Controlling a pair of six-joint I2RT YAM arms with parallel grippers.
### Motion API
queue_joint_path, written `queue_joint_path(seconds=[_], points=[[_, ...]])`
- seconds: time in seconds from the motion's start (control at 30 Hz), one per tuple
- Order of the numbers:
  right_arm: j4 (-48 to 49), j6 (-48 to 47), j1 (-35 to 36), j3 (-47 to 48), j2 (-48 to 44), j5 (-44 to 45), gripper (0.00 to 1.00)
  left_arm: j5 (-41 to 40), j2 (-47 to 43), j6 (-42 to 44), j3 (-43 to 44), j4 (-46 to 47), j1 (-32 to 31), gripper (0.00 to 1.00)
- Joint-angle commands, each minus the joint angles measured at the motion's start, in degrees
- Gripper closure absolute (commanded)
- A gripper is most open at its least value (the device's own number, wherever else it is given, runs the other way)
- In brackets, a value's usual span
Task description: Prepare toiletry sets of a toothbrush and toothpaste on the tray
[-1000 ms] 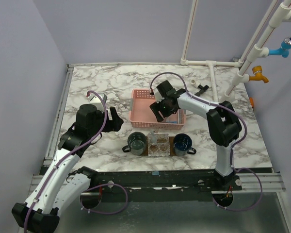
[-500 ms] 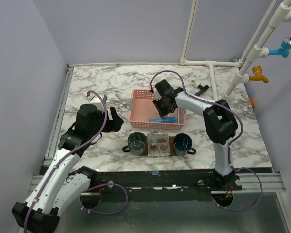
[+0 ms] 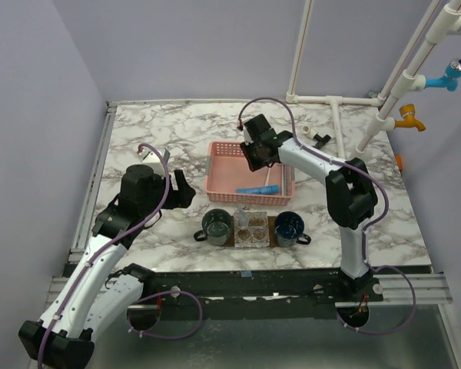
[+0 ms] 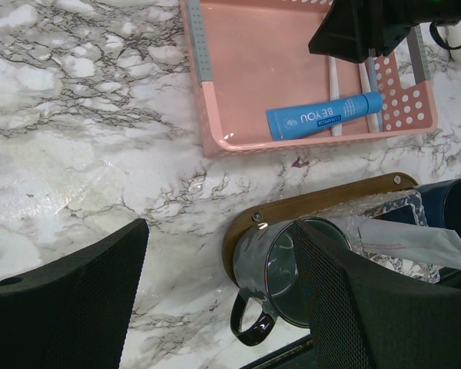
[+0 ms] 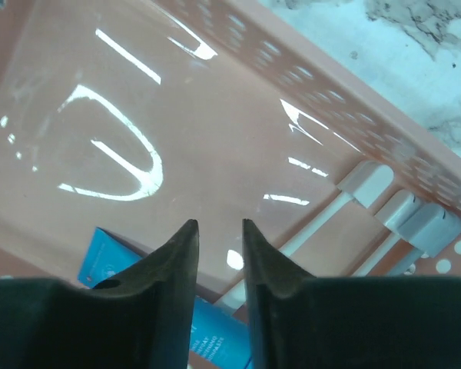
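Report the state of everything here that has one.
Left gripper: open, empty.
Right gripper: slightly open, empty, above the basket.
Toothpaste: lying flat in the basket.
Toothbrushes: lying in the basket.
Tray: no toothbrush or toothpaste on it.
Grey mug: upright.
Blue mug: upright.

Bright, even light floods the marble table (image 3: 154, 131), shadows soft. Glare streaks the pink basket (image 5: 215, 115) toward ten o'clock.
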Motion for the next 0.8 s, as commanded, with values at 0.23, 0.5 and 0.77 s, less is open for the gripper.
queue_joint_path(seconds=[0.23,0.5,0.77], points=[[-9.27,5.27,0.50,1.17,-6.95,6.77,0.42,0.42,-0.70,0.72,0.69,0.71,-0.21,0.25],[-13.84,10.11,0.47,-1.58,-8.68,3.48,0.36,0.75,-2.38,0.58,0.56,0.59,-0.19,0.24],[-13.79,21.44,0.50,-5.02,-8.78,1.91,0.25,1.59,-3.85,0.16,0.49,0.59,-0.16,0.24]])
